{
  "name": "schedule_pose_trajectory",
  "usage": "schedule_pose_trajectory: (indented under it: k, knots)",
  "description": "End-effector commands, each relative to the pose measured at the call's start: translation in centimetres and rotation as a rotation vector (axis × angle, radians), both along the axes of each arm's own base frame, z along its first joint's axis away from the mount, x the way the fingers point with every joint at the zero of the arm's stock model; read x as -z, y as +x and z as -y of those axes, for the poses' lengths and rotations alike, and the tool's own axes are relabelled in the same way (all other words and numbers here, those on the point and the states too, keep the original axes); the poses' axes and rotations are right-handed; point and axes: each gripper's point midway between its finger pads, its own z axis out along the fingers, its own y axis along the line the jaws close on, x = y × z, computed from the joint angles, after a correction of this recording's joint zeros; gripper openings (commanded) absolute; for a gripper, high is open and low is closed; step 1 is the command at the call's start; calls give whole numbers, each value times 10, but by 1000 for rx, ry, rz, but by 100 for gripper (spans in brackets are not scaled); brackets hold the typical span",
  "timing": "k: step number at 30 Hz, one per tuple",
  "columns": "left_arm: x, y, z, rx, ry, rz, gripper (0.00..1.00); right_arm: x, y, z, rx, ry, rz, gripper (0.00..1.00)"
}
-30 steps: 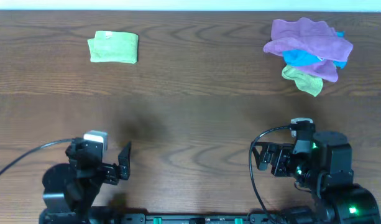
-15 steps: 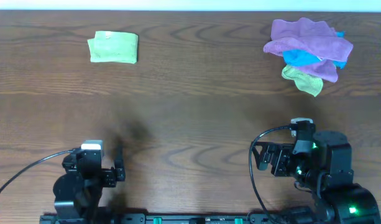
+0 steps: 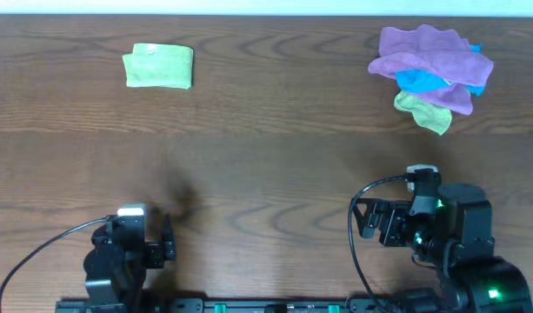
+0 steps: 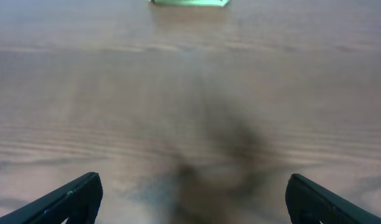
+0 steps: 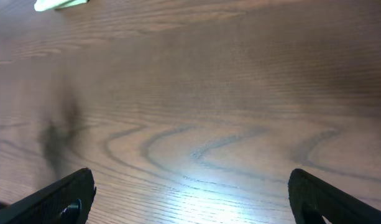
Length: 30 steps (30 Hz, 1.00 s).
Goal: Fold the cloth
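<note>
Green cloth [image 3: 158,66], folded flat (neat rectangle), far left, crumpled cloths [image 3: 433,71], far right

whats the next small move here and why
Probably reach the right end effector out toward the purple cloth on top of the pile at the far right. One green cloth already lies folded at the far left. The pile is crumpled, and this end effector sits open and empty at the near edge on the pile's side.
</note>
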Motion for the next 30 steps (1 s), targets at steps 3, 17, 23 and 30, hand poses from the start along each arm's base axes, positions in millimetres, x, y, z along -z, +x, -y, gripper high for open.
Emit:
schedule_pose_trajectory:
  k: [3,17,23,30]
  knots:
    - [7,-3,-2,1,21,-23,95,0,0,1,17,11,-5,99]
    - [28,-4,0,10,13,-75,95,0,0,1,16,11,-5,99]
    - [28,-5,0,10,13,-76,95,0,0,1,16,11,-5,99]
    - [28,-5,0,10,13,-76,96,0,0,1,17,11,-5,99]
